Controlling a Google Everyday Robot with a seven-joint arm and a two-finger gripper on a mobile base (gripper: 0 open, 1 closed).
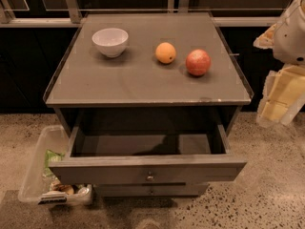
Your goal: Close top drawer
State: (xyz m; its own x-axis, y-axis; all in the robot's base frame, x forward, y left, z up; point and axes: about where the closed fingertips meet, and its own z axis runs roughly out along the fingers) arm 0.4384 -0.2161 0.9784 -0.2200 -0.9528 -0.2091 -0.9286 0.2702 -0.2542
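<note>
Top drawer point(143, 168): pulled well out of the grey cabinet point(143, 87), front panel hanging out over the floor, right under the tabletop edge.
Gripper point(279, 99): way off at the right edge of the view, beside the cabinet's right side, well apart from the drawer front. Spread wide open.
Feel, best guess: stiff, flat, rigid panel, so no give under a push. Probably light too, since nothing shows in the visible part of the tray. Should slide straight on its runners if pushed squarely.
Where to push: flat of the front panel near the middle, close to the knob point(150, 177). No real grab needed for closing. An off-centre shove near a corner could rack it and jam it, so the middle looks safest.
Slippery?: smooth front, so a glancing contact might skid. Square-on looks better.
Fragile?: hardly, though a hard slam could roll the round stuff sitting on top.
Drawer count: two fronts showing, the open one and a lower drawer point(152, 191) tucked beneath; anything below that hidden.
Knobs: two visible, one per front.
On top: one white bowl point(110, 41), one orange point(166, 52), one red fruit point(198, 62).
Floor: one clear plastic bin point(35, 166) at the left, packets inside.
</note>
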